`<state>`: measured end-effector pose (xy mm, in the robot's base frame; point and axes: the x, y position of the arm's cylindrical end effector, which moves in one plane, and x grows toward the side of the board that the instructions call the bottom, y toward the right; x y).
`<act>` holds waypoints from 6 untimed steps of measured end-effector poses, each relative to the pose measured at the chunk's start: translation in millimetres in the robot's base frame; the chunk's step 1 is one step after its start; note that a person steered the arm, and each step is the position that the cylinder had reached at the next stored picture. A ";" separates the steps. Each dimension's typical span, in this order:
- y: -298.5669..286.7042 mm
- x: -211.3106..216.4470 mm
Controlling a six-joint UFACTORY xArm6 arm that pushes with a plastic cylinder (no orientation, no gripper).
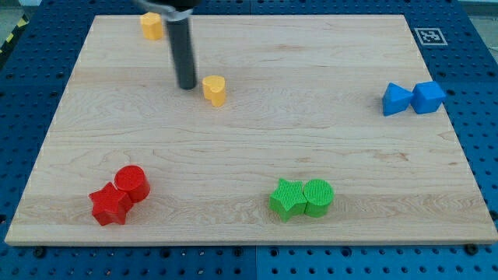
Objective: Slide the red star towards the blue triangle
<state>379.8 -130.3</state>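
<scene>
My tip (pixel 187 85) is resting on the worktop (pixel 257 140) near the view's top left, just left of the yellow heart (pixel 215 90) and below the yellow block (pixel 152 26) at the top edge. The tool is a plain rod with nothing to spread or pinch. The red star (pixel 109 205) is lying at the view's bottom left, touching the red cylinder (pixel 132 183), well apart from my tip. The blue triangle (pixel 396 99) is sitting at the right edge, touching the blue cube (pixel 428 97). A green star (pixel 288 199) and green cylinder (pixel 317 197) are sitting together near the bottom.
</scene>
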 end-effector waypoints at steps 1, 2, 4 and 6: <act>-68.0 39.8; -82.0 139.0; -94.4 238.8; -28.7 238.4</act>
<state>618.2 -159.0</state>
